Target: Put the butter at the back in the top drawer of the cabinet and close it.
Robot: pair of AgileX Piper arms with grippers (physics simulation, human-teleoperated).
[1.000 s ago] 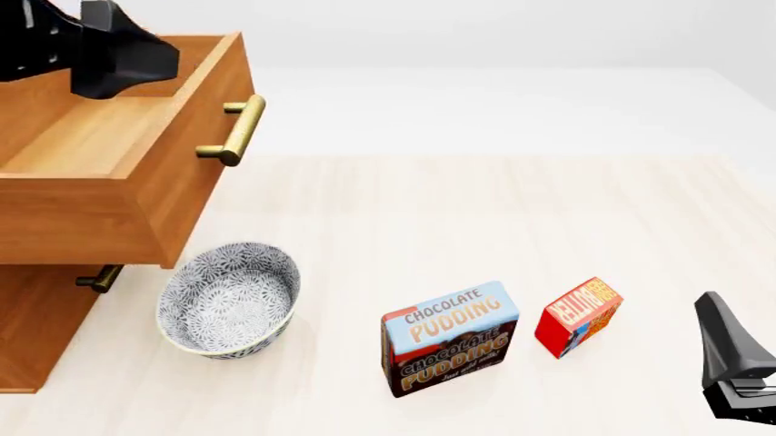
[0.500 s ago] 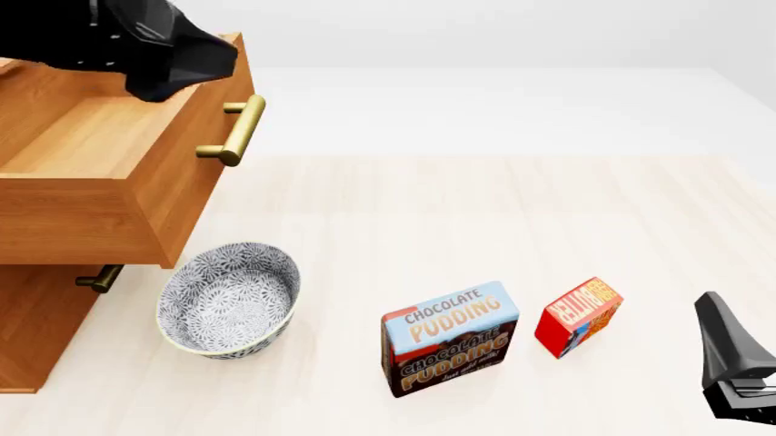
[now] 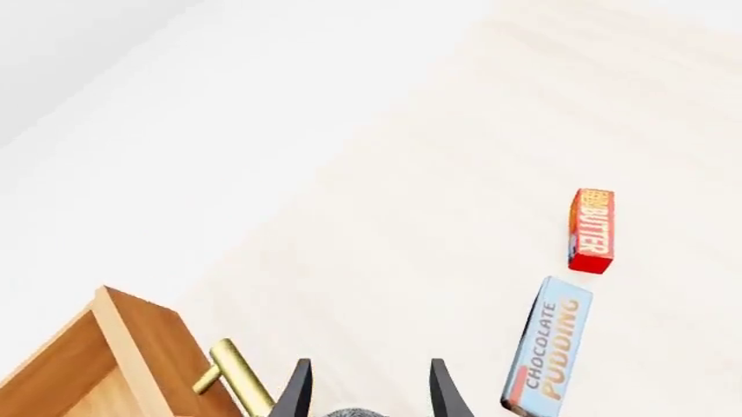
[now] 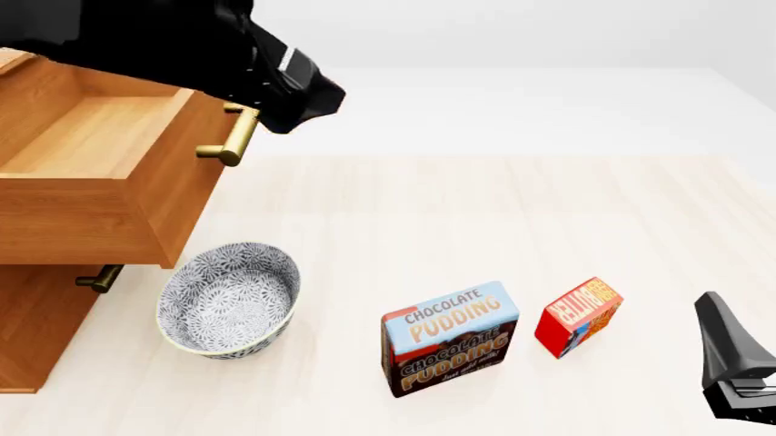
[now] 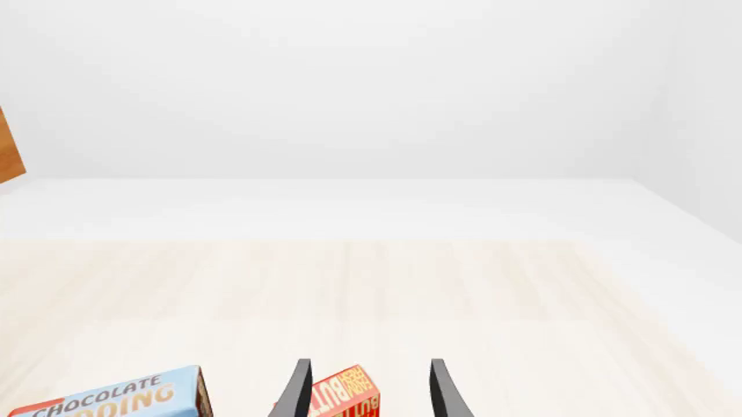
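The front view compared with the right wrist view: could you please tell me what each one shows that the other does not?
Only the front view shows the patterned bowl, the open top drawer with its brass handle, the cabinet, and the left arm's dark body by that handle. Only the right wrist view shows the right tool open, fingers apart. Both show the butter beside the chocolate pudding box on the table.

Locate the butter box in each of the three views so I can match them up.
Front view: butter box stands on the table near the front, right of center.
Left wrist view: it shows whole, past the chocolate pudding box.
Right wrist view: only its top shows, at the frame edge, seen between the right tool's fingers.
Shared landmark: the pudding box sits just beside the butter in all three.
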